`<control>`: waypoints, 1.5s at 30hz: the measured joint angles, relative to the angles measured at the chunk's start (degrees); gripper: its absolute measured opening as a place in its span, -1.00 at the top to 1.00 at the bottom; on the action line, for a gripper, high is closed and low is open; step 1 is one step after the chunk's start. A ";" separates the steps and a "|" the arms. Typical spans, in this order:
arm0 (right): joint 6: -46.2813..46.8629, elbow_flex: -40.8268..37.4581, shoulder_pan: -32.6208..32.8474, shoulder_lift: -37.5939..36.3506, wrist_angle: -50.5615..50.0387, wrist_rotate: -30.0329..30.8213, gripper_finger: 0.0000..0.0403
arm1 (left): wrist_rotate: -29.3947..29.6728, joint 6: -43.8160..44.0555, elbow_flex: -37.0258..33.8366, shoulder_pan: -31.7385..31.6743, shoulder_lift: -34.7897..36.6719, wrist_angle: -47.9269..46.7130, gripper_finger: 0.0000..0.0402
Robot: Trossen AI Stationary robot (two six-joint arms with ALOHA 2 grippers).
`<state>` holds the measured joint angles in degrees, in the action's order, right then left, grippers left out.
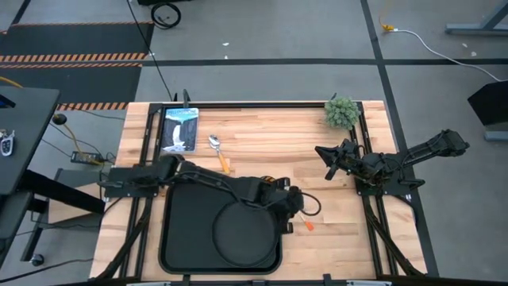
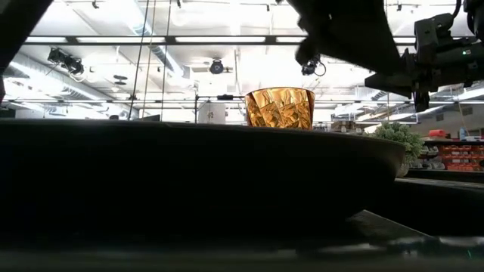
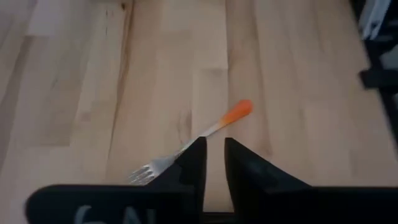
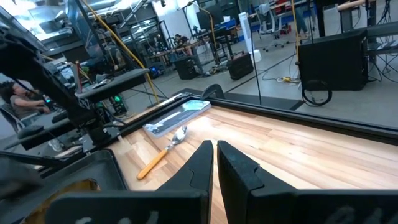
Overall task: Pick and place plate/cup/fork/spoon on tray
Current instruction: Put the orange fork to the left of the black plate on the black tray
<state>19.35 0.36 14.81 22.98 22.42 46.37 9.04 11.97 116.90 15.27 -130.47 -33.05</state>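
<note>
The black tray [image 1: 182,238] lies at the table's near left, and the round black plate [image 1: 238,234] lies flat in its right half. The amber cup [image 2: 280,108] stands upright beyond a dark rim in the low view; my left arm hides it in the high view. The fork [image 3: 205,134] lies flat on the wood just right of the tray [image 1: 306,226], orange handle pointing away from it. The spoon [image 1: 218,151] lies on the wood beyond the tray. My left gripper [image 3: 214,146] hovers over the fork's neck, open by a narrow gap. My right gripper [image 1: 325,155] waits shut at the right.
A small green plant [image 1: 341,111] stands at the far right corner. A blue-white picture panel [image 1: 178,129] lies flat at the far left. Bare wood lies between the spoon and my right arm.
</note>
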 joint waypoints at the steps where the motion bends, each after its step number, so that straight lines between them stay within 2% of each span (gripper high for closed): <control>1: 0.00 -0.01 0.00 -0.01 0.18 0.00 0.86 | -0.40 -0.85 0.55 -0.23 -0.79 0.20 0.61; 7: 0.00 -0.01 0.00 -0.02 0.34 0.00 0.86 | -1.81 -7.48 1.03 -1.01 -4.16 2.27 0.28; 12: 0.00 -0.01 0.00 0.28 0.96 -0.01 0.86 | -1.78 -10.02 2.43 -1.47 -7.08 3.53 0.15; 26: 0.00 -0.01 0.00 0.33 1.90 -0.01 0.86 | -0.95 -11.15 5.12 -2.01 -9.34 6.95 0.14; 29: 0.00 -0.02 0.00 0.33 1.97 0.00 0.86 | 1.43 -15.56 5.48 -1.97 -9.34 9.65 0.14; 35: 0.00 -0.01 0.00 0.33 2.03 0.00 0.86 | 2.32 -26.36 5.57 -2.41 -12.24 15.33 0.14; 45: 0.00 -0.02 0.00 0.37 2.33 0.00 0.86 | 4.72 -33.34 5.46 -2.25 -14.13 8.28 0.14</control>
<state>19.35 0.34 14.81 23.35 24.75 46.37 13.75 -21.37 122.37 13.02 -144.59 -24.77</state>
